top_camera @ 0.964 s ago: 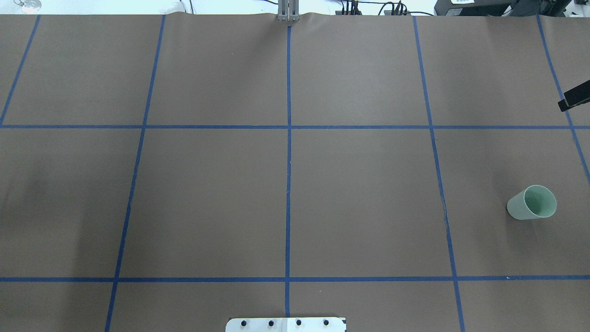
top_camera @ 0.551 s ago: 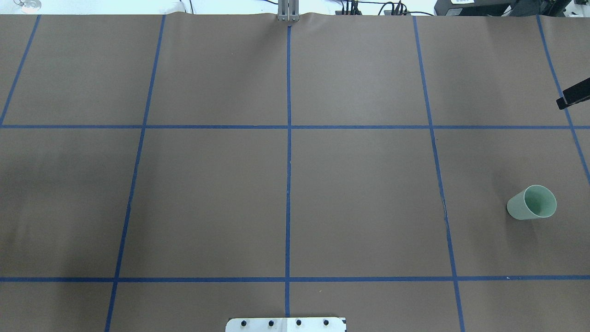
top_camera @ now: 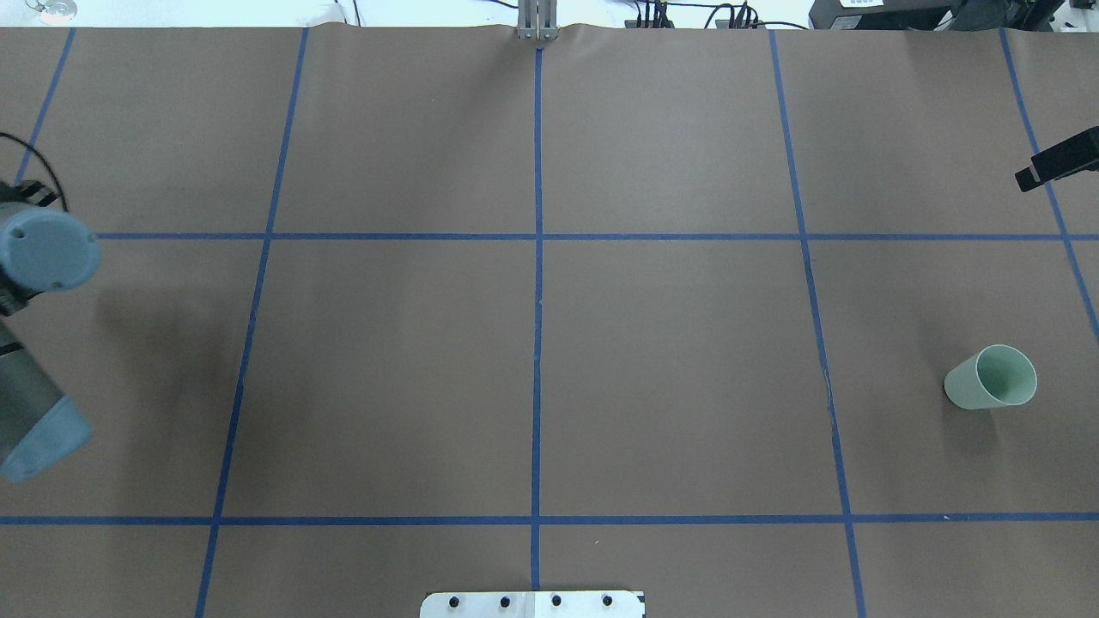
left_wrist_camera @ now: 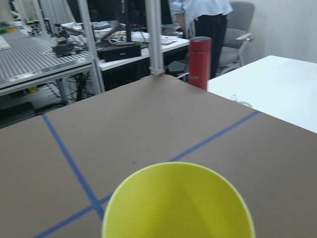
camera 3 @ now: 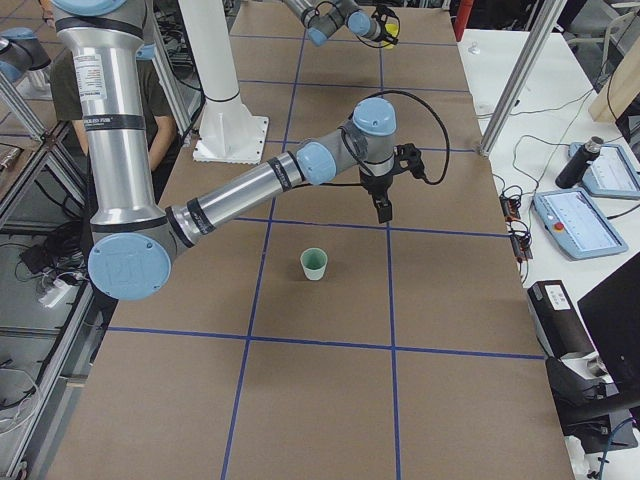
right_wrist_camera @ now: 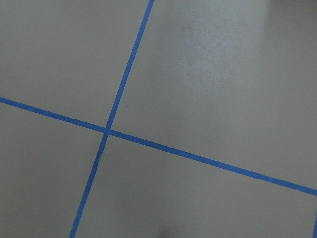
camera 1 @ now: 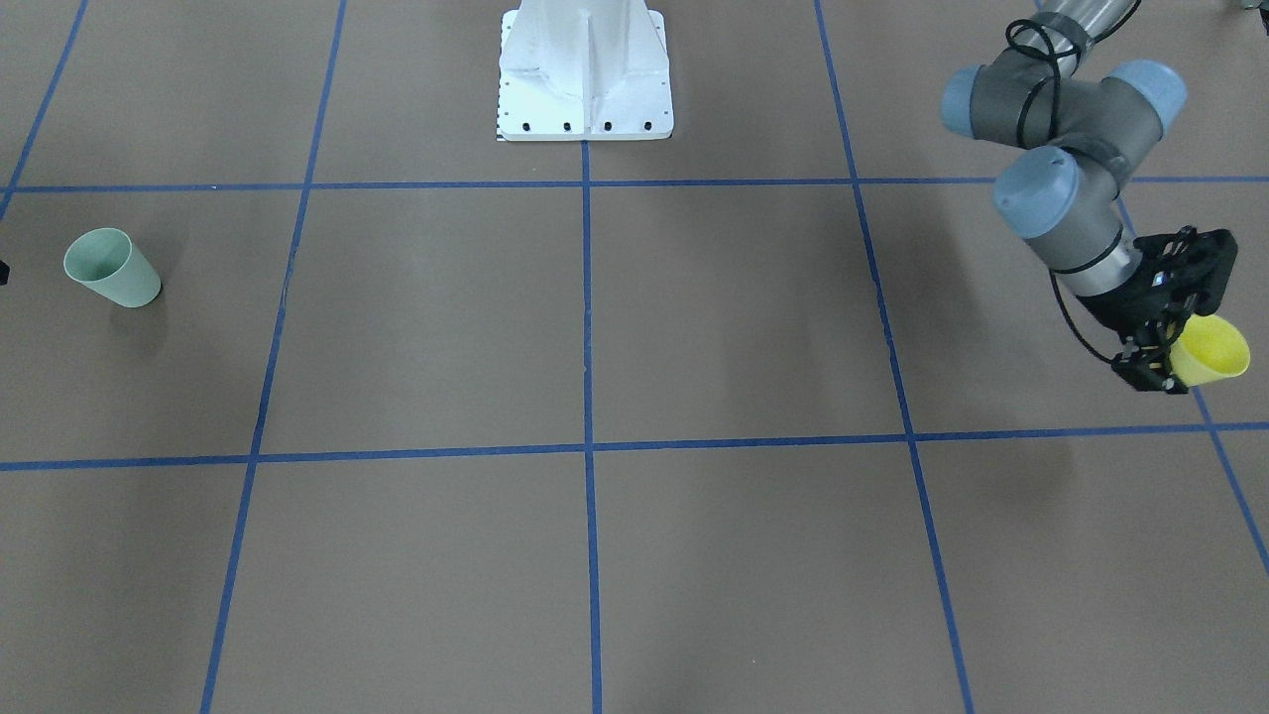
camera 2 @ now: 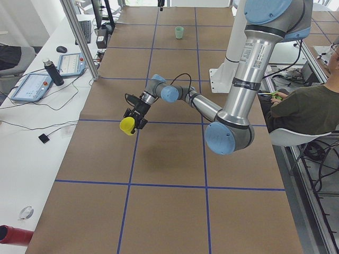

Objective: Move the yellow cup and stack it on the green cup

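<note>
Swinging into overhead view at 9 o'clock, absent a second ago: left arm. Pinching yellow cup aloft, tilted, in left gripper; transfer judged begun. Right gripper spread wide, 2 o'clock. Awaiting stacking at 3 o'clock: green cup, upright.

My left arm is grey with pale blue joint caps, black cable alongside. My base is white, dark screws along its edge.
</note>
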Robot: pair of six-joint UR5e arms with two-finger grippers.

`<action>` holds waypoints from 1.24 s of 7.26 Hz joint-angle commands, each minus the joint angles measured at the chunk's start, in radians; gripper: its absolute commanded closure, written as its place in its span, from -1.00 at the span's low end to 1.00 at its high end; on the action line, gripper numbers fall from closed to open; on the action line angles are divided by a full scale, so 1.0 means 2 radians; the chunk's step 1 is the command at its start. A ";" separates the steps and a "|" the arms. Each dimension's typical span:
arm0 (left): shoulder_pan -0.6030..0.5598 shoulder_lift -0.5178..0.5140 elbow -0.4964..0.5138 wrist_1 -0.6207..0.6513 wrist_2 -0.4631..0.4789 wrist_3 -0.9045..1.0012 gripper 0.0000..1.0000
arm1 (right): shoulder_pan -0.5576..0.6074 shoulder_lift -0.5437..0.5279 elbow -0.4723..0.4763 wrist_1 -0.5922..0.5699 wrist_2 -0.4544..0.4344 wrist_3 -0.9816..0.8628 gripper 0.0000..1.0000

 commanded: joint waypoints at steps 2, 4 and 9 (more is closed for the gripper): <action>0.036 -0.090 0.016 -0.109 0.004 0.164 -0.13 | 0.000 0.002 -0.016 0.031 0.009 0.004 -1.00; 0.042 -0.126 0.149 -0.364 0.004 0.221 -0.29 | 0.000 0.007 -0.025 0.032 0.008 0.004 -1.00; 0.080 -0.191 0.187 -0.418 0.001 0.468 0.05 | 0.001 0.008 -0.030 0.054 0.009 0.003 -1.00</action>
